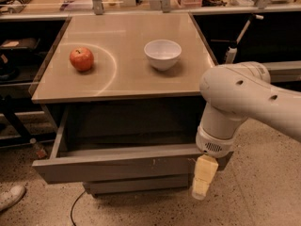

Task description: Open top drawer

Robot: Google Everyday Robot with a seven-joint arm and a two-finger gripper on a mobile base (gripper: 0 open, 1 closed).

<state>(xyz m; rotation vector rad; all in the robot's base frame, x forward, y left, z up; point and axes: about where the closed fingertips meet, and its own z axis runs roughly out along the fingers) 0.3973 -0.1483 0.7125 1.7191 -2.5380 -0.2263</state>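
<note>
**Drawer well out, gripper at its right end**

The top drawer stands far out from under the front edge of the desk, and its shallow grey tray is open to view. Judged from this, the opening is done or nearly so. The gripper hangs below the arm, just off the desk's front right corner, in front of the right end of the drawer front. It is open and not gripping the front, but I cannot tell whether it touches the front at all.

Risks from here:

- **Overpull.** The drawer looks close to full travel. More pull could slam it against its stop or draw it off its runners.
- **Skew.** The gripper sits at the right end, not the centre. A pull from there could twist the drawer and bind it.
- **Jolt.** A hard stop would shake the desk. The apple near the left edge could roll, and the bowl at mid-desk could slide.
- **Snag on release.** If the gripper is hooked on the front, backing away at an angle could drag the drawer sideways or push it back in.
- **Lower drawer.** A drop of the gripper could knock the narrower front below.
</note>
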